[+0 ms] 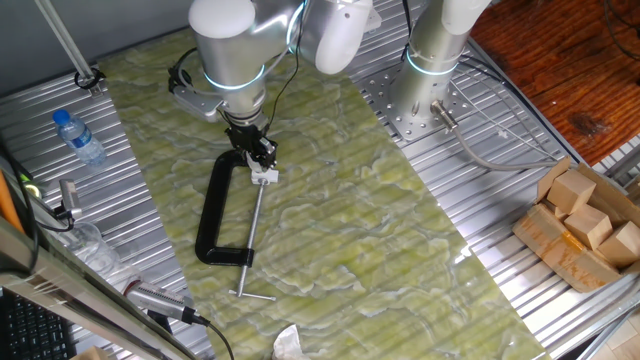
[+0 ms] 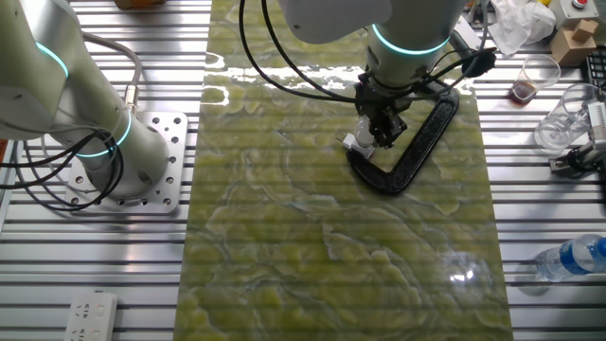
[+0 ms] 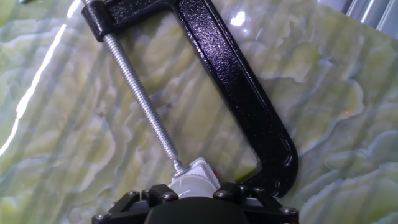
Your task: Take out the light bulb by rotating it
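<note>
A black C-clamp lies flat on the green marbled mat; it also shows in the other fixed view and the hand view. Its screw presses on a small white square socket piece at the clamp's jaw. My gripper stands straight down over this socket. In the hand view a whitish round body, the light bulb, sits between my fingers, right above the socket. The fingers appear closed on it. Most of the bulb is hidden by my hand.
A clear bottle with a blue cap stands on the metal table at the left. A cardboard box of wooden blocks is at the right. A second arm's base stands at the back. A plastic cup is on the metal table.
</note>
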{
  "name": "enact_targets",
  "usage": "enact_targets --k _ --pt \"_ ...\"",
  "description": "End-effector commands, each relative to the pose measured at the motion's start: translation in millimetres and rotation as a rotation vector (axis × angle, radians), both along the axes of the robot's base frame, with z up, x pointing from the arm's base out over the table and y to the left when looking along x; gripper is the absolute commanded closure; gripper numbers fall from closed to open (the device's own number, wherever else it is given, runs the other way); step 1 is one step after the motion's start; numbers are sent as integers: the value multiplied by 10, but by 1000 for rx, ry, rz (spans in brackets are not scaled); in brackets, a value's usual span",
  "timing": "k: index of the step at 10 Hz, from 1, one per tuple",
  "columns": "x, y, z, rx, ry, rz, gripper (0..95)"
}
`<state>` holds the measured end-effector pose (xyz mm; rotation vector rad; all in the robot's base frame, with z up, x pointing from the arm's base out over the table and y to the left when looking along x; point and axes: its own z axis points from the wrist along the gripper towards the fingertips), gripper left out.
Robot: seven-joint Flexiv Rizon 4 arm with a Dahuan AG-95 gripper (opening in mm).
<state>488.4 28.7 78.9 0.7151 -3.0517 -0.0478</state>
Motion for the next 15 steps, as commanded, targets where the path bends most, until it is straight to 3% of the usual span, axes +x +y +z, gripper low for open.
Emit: enact_targets --k 1,4,7,13,15 --pt "2 2 -3 1 0 9 950" --pt "1 5 8 0 3 90 950" --pt "-1 7 27 -15 2 287 950" --pt "-2 14 26 -7 -4 439 950" --pt "-1 20 24 -6 -6 539 950"
